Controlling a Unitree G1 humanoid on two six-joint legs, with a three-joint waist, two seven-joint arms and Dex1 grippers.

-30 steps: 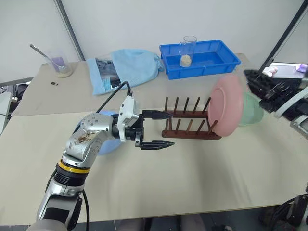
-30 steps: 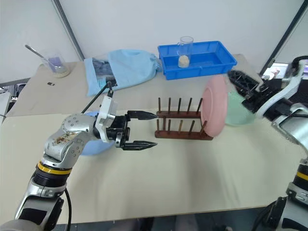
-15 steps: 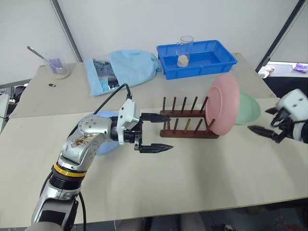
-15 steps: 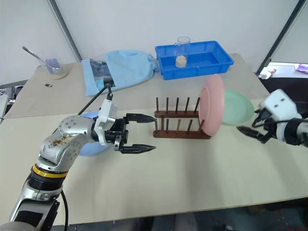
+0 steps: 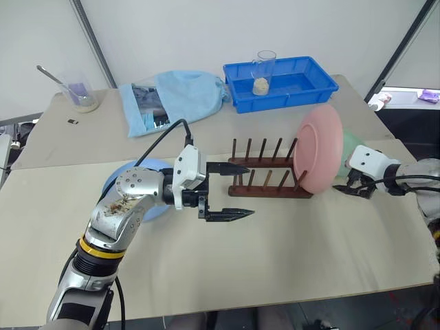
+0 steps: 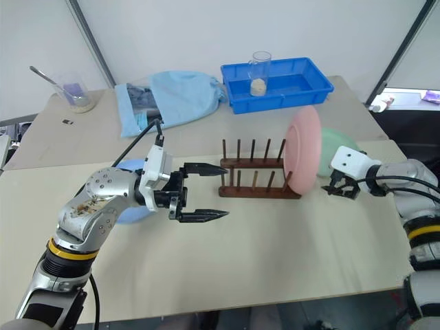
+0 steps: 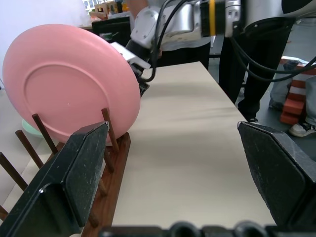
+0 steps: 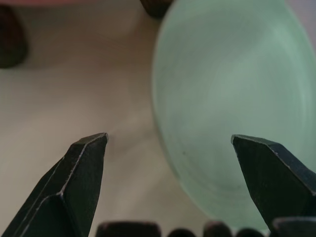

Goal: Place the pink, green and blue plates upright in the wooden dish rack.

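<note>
Green plate (image 8: 232, 108) flat, rim between spread right fingers (image 8: 81, 168)

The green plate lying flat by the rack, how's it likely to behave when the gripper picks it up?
The green plate looks like thin matte plastic, so probably light and stiff. Its smooth shallow rim may slip in the open right gripper.

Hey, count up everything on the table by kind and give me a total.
Plates: 3, pink plate, green plate, blue plate
Wooden dish rack: 1
Blue tray: 1
Glass: 1
Beaker with spoon: 1
Blue cloth: 1
Total: 8
</note>
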